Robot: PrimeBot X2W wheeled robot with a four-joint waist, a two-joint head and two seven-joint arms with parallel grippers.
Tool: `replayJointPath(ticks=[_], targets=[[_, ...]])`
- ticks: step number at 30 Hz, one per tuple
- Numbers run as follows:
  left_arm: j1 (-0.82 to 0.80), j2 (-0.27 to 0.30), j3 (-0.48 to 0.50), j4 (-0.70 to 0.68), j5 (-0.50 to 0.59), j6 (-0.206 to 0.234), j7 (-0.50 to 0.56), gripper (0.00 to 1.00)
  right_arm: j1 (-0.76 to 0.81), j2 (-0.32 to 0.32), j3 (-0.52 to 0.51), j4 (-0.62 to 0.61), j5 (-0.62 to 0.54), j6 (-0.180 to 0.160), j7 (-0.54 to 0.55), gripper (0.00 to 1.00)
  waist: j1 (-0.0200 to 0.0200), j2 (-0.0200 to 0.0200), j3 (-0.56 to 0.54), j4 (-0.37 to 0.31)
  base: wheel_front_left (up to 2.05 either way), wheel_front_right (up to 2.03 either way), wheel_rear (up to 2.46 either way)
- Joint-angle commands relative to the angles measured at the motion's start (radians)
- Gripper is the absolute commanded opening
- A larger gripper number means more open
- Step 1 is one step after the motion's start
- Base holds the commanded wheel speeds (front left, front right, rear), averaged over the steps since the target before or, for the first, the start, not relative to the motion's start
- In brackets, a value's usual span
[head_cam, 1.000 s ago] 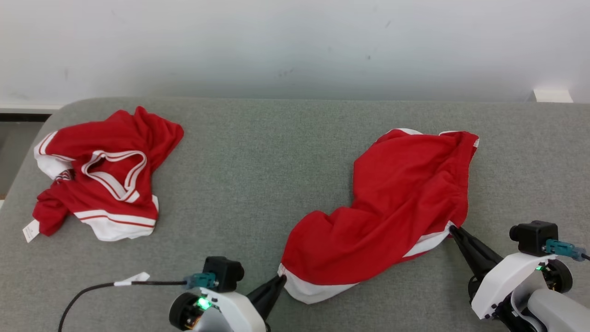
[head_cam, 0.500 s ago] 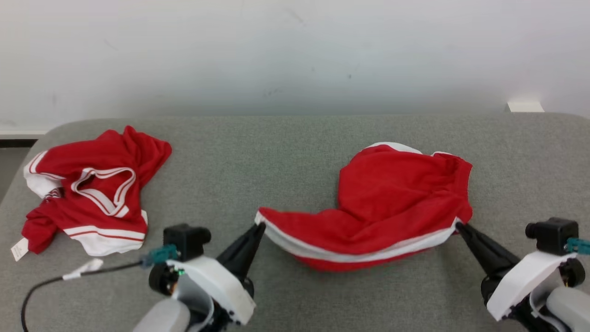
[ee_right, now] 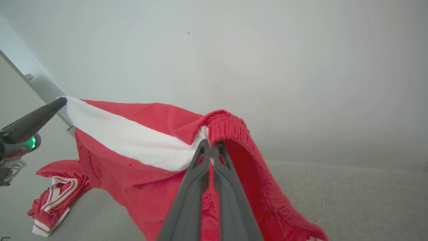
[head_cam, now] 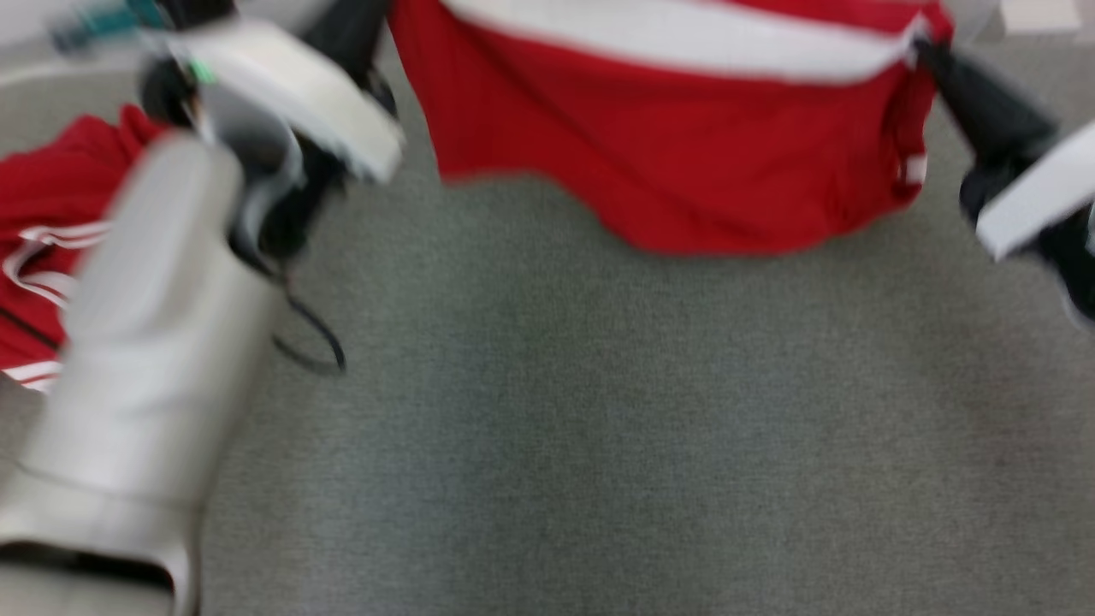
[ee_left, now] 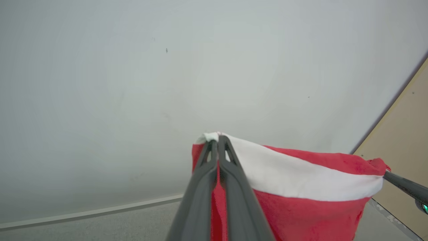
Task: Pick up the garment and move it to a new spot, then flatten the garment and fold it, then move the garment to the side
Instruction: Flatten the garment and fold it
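Head view, blurred: the garment (head_cam: 667, 162) is held up over the grey woven surface (head_cam: 547, 428). Its long axis runs left to right, with the white band along the top and red cloth drooping below. The left gripper (ee_left: 217, 139) is clamped on the band's left corner. The right gripper (ee_right: 210, 144) is pinched on the ribbed, gathered right edge. The cloth is a soft matte knit. Another garment (head_cam: 34, 222) lies crumpled at the left.

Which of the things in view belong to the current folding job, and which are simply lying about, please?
In the job: red shorts with a white band, hanging between left gripper and right gripper, both shut on them.
Lying about: crumpled red-and-white jersey on the grey padded surface.
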Motion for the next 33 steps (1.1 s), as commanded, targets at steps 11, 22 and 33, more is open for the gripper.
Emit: replayJointPath(ticks=[11,22,33], targets=[[-0.469,-0.008,0.031,0.275,-0.025,-0.006,-0.087,0.0,-0.366,0.088,-0.118,0.065,0.048,-0.002,-0.037,0.0,-0.0002,-0.0001,0.204,-0.05,0.0,0.0,0.0],[-0.578,-0.036,-0.059,0.377,-0.113,-0.007,-0.158,0.0,-0.413,0.088,-0.112,0.008,0.029,-0.002,-0.14,0.0,-0.0002,-0.0001,0.143,-0.039,0.0,0.0,0.0],[-0.171,0.093,-0.323,0.273,-0.278,-0.005,-0.06,0.0,-0.079,0.025,0.127,-0.074,0.099,-0.002,-0.018,0.0,-0.0002,-0.0001,-0.132,-0.028,0.0,0.0,0.0]])
